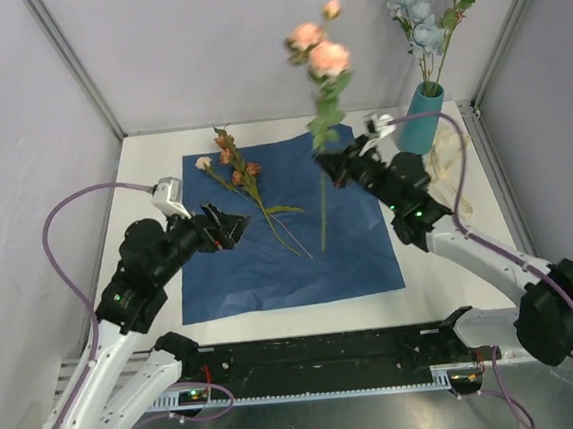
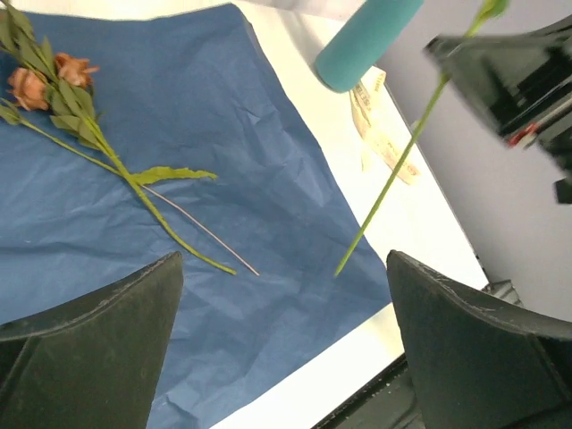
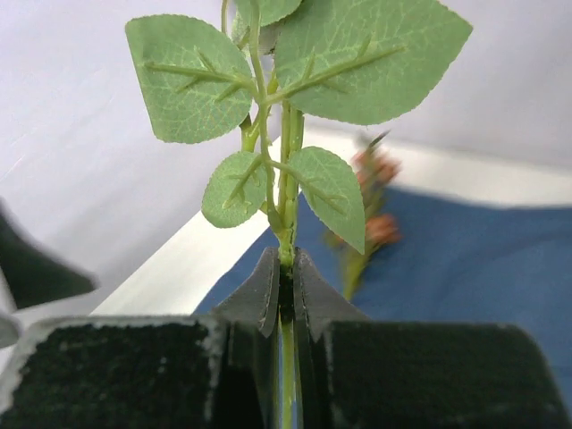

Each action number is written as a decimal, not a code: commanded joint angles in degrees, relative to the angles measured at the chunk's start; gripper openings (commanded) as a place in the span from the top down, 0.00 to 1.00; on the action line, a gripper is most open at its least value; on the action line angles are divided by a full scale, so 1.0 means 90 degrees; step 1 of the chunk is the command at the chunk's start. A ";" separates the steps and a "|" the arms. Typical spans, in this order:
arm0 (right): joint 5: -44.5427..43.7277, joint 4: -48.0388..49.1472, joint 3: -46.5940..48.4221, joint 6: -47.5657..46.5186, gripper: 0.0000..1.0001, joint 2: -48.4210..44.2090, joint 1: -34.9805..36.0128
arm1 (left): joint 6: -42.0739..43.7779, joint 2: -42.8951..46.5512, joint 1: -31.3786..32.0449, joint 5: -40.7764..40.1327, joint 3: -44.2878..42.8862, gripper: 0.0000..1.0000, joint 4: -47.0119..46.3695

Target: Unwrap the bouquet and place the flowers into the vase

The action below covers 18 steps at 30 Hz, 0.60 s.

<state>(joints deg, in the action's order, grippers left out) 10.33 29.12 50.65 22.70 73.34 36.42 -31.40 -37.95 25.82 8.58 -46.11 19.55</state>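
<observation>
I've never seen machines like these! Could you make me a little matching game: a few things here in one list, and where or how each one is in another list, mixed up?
Things:
1. pink rose stem
2. rust-brown blooms
3. vase
4. left pincer

Place or state:
A. lying flat on the blue paper
B. wide open, holding nothing
C. clamped in the right pincer, lifted upright
D. standing upright at the far right

Pairs: 1-C, 2-A, 3-D, 4-B
</observation>
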 commanded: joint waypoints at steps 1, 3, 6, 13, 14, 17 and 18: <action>-0.0486 0.0620 0.0359 -0.1525 1.00 -0.0656 -0.0806 | 0.0645 0.0678 0.0030 -0.0611 -0.0057 0.00 0.0340; -0.0562 0.0992 0.0461 -0.2109 1.00 -0.0731 -0.1220 | 0.0800 0.1064 0.0028 -0.1078 0.0061 0.00 0.0448; -0.0570 0.1749 0.0624 -0.2879 1.00 -0.0628 -0.1846 | 0.1124 0.1733 0.0029 -0.1800 0.0420 0.00 0.0498; -0.0311 0.3674 0.1318 -0.3670 1.00 0.0422 -0.3033 | 0.1508 0.2772 0.0030 -0.2456 0.0822 0.00 0.0535; -0.0310 0.3945 0.1439 -0.3775 1.00 0.0585 -0.3140 | 0.1531 0.2811 0.0031 -0.2510 0.0829 0.00 0.0539; -0.0172 0.4568 0.1899 -0.3644 1.00 0.1195 -0.3503 | 0.1596 0.2805 0.0030 -0.2571 0.0794 0.00 0.0575; -0.0157 0.4543 0.2076 -0.3508 1.00 0.1352 -0.3599 | 0.1615 0.2788 0.0030 -0.2578 0.0776 0.01 0.0593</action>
<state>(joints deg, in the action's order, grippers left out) 7.55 59.09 63.16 -7.27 80.77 6.92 -19.84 -12.95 25.82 -11.68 -38.85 24.91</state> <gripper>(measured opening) 0.057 0.995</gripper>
